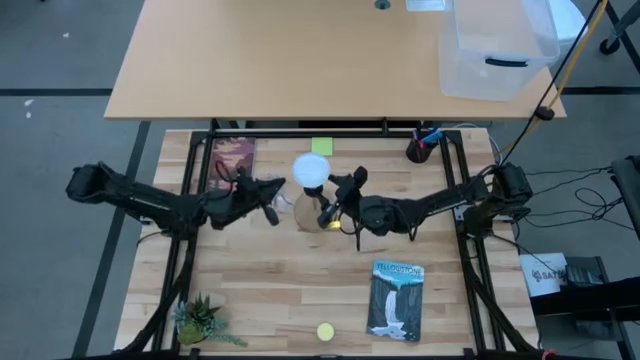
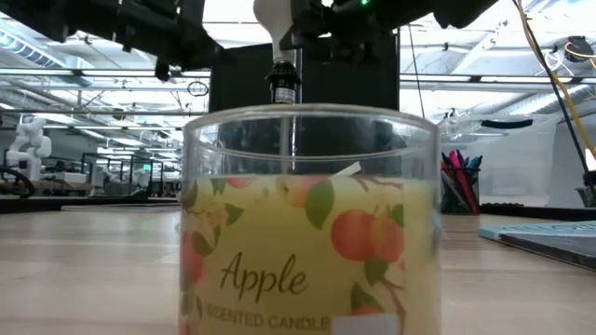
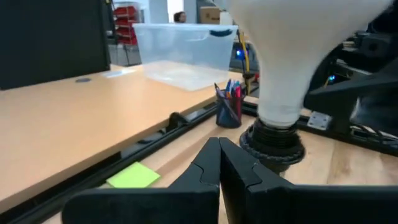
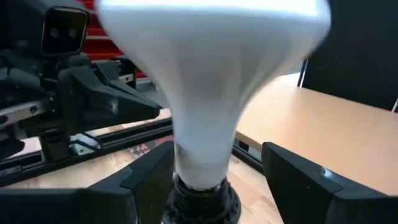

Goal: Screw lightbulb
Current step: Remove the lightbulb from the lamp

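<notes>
The lightbulb (image 1: 310,170) stands upright, white dome up, with its neck in the black socket (image 3: 273,142) of the round wooden base (image 1: 308,215) at the table's middle. My right gripper (image 4: 224,180) comes level from the table's right and is open. Its fingers (image 4: 298,180) stand on either side of the bulb's neck (image 4: 205,149), just above the socket. My left gripper (image 3: 219,163) is shut and points level from the table's left. It sits a little short of the socket and holds nothing. My right gripper has one finger (image 4: 152,177) close beside the bulb's neck (image 4: 186,163) and the other finger well clear of it. I cannot tell whether the near finger touches the neck.
A glass "Apple" candle jar (image 2: 307,223) fills the low view in front of the bulb. Also on the table are a book (image 1: 397,300), a plant (image 1: 200,320), a pen cup (image 1: 422,148), a green note (image 1: 321,146) and another book (image 1: 233,158).
</notes>
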### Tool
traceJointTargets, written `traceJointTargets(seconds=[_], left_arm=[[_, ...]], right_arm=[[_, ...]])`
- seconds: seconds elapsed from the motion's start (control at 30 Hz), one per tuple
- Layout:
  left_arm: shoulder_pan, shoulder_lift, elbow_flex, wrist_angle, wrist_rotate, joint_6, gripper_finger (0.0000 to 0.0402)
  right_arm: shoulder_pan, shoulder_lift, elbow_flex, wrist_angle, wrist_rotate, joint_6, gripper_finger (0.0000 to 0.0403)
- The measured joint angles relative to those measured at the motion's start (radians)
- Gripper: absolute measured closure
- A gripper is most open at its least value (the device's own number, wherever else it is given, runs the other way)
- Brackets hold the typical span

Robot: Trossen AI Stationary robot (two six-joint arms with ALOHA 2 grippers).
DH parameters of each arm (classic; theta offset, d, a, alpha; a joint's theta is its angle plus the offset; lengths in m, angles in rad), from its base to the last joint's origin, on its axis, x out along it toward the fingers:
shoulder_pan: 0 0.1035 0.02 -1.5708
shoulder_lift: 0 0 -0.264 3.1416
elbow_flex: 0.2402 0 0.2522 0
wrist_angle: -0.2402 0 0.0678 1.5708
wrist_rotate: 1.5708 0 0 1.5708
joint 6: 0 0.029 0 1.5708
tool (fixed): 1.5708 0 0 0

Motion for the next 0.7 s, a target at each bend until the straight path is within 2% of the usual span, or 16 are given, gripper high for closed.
traceJointTargets(seconds=[0.3, 0.5, 0.7], left_arm=[[0.102, 0.058, 0.000, 0.057, 0.131, -0.022, 0.0401], [0.142, 0.065, 0.000, 0.162, 0.267, -0.003, 0.0401], [0.143, 0.065, 0.000, 0.175, 0.274, -0.009, 0.0401]], right_arm=[[-0.036, 0.024, 0.000, 0.021, -0.102, 0.006, 0.0167], [-0.042, 0.033, 0.000, 0.074, -0.108, -0.076, 0.0167], [-0.048, 0.033, 0.000, 0.151, -0.118, -0.173, 0.0170]])
